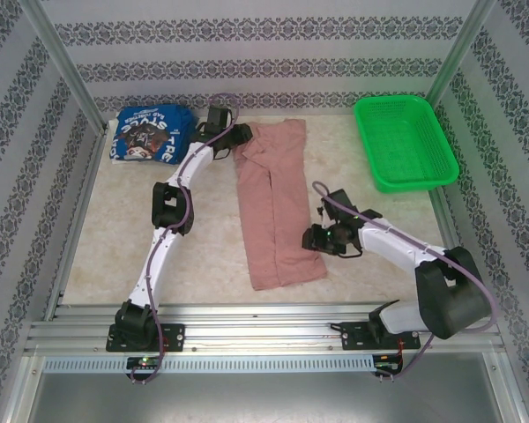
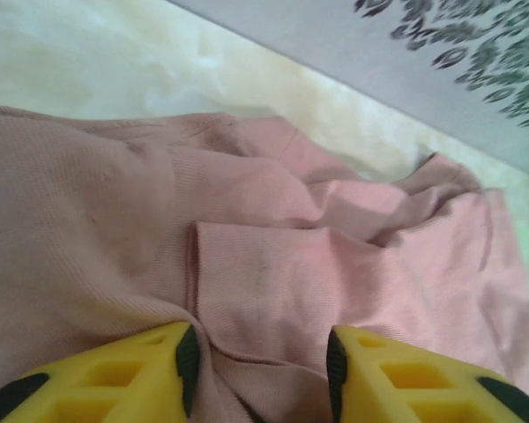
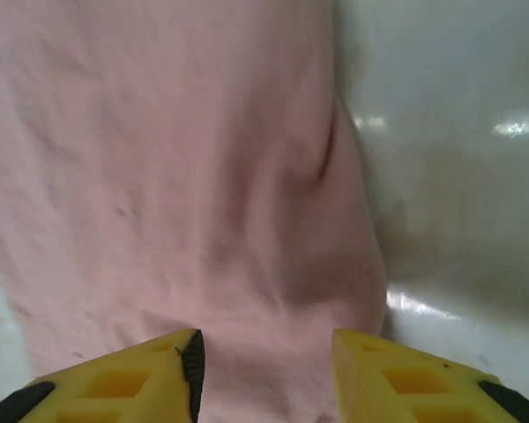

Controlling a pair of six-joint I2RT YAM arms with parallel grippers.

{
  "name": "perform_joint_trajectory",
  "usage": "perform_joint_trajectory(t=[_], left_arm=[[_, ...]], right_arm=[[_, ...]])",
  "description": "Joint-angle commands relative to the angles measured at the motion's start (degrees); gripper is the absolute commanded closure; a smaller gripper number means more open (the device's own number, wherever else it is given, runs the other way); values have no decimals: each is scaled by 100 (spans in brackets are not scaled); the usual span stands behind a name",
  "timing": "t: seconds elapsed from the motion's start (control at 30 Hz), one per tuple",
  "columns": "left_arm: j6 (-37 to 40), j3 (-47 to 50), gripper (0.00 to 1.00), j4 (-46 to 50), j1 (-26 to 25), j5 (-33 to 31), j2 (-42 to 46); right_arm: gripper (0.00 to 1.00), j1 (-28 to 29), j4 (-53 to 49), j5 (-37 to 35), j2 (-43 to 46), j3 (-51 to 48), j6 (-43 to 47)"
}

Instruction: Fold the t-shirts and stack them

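At ten o'clock on the table (image 1: 106,238) we see the blue shirt (image 1: 150,134), folded into a pad near the far left corner. Just at its three o'clock sits the left pincer (image 1: 240,135), over the far left corner of the pink shirt (image 1: 273,211). From the left wrist we see its two yellow fingers (image 2: 141,374) spread apart. Rumpled pink cloth lies under and between them, and a folded edge runs from the gap toward twelve o'clock. Nothing is pinched.

The pink shirt lies in the middle of the table as a long narrow strip, running from twelve o'clock down to six. At its four o'clock edge, toward the near right corner, hangs the right pincer (image 1: 314,238). From the right wrist we see its fingers (image 3: 397,374) spread too. Pink cloth lies under the gap and off to eleven o'clock, and bare table shows at two o'clock. It grips nothing.

A green basket (image 1: 406,145) stands at two o'clock on the table, well apart from both shirts.
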State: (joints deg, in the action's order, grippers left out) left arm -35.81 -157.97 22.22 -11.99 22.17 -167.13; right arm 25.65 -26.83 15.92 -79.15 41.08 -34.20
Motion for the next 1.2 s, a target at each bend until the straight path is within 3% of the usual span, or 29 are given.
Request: perform_joint_trajectory(t=[0.0, 0.1, 0.27, 0.33, 0.4, 0.5, 0.8, 1.0, 1.17], left_arm=[[-419, 5, 40, -282, -34, 476, -44], [-633, 428, 20, -836, 20, 821, 463], [-738, 1270, 0, -1234, 96, 1246, 1653], [-655, 1861, 0, -1174, 123, 1443, 2271], [-493, 3179, 0, -1511, 133, 1379, 3284], [-50, 5153, 0, -1882, 127, 837, 4765], [795, 9002, 0, -1033, -191, -315, 8023], [763, 10744, 0, -277, -659, -1046, 9957], [274, 11808, 3, 87, -1028, -938, 11064]], right_arm=[[56, 405, 118, -484, 135, -290, -517], [56, 641, 245, -665, 665, -470, -772], [53, 768, -151, -602, 1126, -474, -855], [53, 856, -169, -664, 1122, -633, -913], [53, 924, 58, -696, 1107, -882, -1066], [54, 1031, 324, -790, 923, -1006, -1157], [55, 1992, 1120, -878, 345, -1012, -1799], [55, 2617, 910, -1226, 503, -852, -2236], [51, 2616, 6, -1677, 1271, -687, -2084]])
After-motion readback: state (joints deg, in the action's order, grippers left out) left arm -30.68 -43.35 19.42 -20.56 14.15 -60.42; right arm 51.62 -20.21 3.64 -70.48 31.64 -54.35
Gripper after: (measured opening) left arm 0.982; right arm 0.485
